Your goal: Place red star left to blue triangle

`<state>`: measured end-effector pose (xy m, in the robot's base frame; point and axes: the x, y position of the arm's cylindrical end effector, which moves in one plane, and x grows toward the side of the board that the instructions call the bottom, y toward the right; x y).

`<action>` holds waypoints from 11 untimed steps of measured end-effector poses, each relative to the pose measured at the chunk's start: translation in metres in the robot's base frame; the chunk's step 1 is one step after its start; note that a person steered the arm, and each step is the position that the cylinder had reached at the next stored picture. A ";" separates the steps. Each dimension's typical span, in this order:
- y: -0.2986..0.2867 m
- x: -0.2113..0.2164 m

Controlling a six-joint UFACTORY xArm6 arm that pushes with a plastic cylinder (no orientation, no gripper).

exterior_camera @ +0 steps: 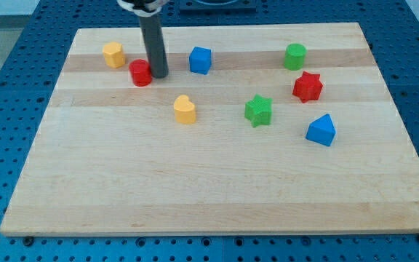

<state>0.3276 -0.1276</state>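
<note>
The red star (308,86) lies on the wooden board at the view's right. The blue triangle (321,130) lies just below it and slightly to the right, a small gap between them. My tip (158,75) stands at the view's upper left, touching the right side of a red cylinder (141,73). The tip is far to the left of both the red star and the blue triangle.
A yellow hexagon (113,54) sits at the upper left, a blue cube (201,60) right of my tip, a green cylinder (294,56) above the red star. A yellow heart-like block (185,109) and a green star (258,110) lie mid-board. The board's right edge (402,124) is near the triangle.
</note>
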 end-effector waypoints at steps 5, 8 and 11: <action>-0.145 -0.030; -0.132 0.036; -0.130 0.032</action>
<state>0.3595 -0.2573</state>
